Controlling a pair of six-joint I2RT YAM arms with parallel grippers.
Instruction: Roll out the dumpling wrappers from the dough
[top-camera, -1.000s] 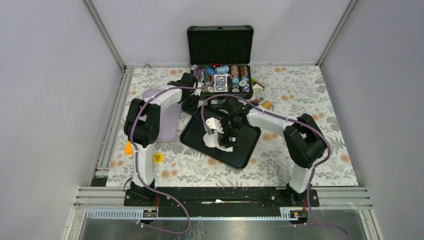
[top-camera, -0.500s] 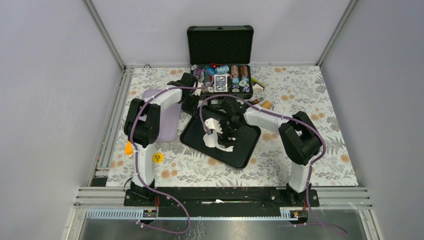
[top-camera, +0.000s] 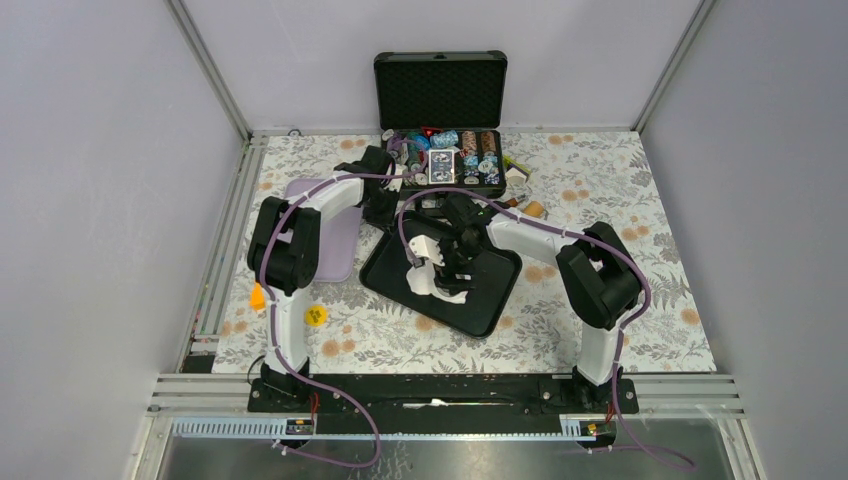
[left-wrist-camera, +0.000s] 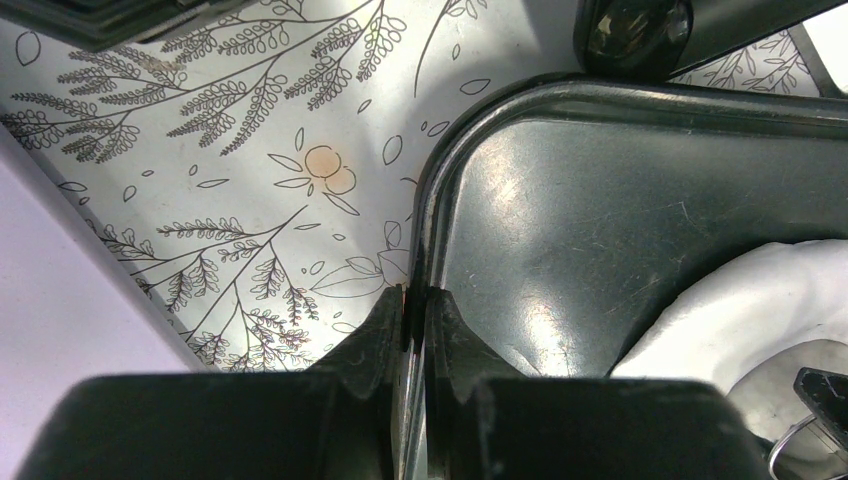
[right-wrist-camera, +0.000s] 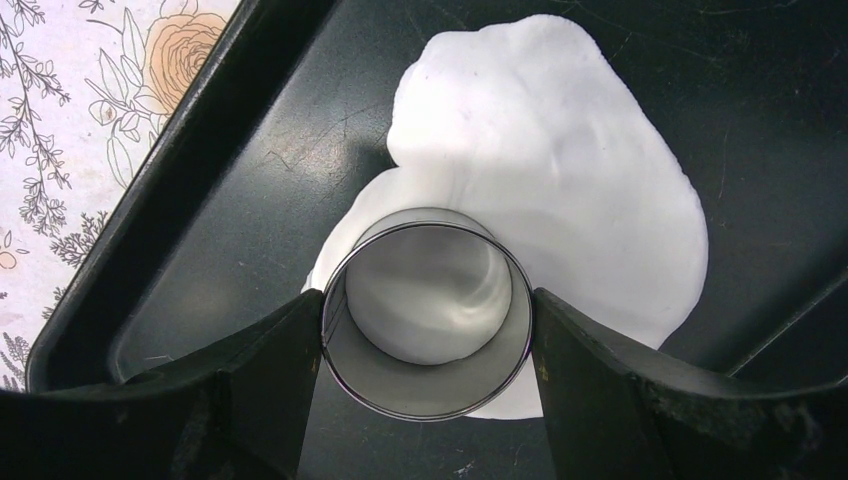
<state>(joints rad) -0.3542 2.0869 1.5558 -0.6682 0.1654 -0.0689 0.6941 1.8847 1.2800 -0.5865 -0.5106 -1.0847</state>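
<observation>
Right gripper (right-wrist-camera: 428, 335) clamps the steel ring cutter (right-wrist-camera: 430, 395), set on the edge of the flat white dough (right-wrist-camera: 560, 170) sheet lying in the black tray (right-wrist-camera: 190, 210); left gripper (left-wrist-camera: 415, 315) pinches the tray's rim.

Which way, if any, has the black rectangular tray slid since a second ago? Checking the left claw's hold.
No. The black rectangular tray sits unchanged relative to the open black chip case.

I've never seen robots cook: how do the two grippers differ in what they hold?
The left gripper pinches the rim of the black tray, jaws nearly together; the right gripper spans a steel ring cutter, jaws wide apart. The left sits at the tray's edge, the right over the dough. Both are clamped on something.
</observation>
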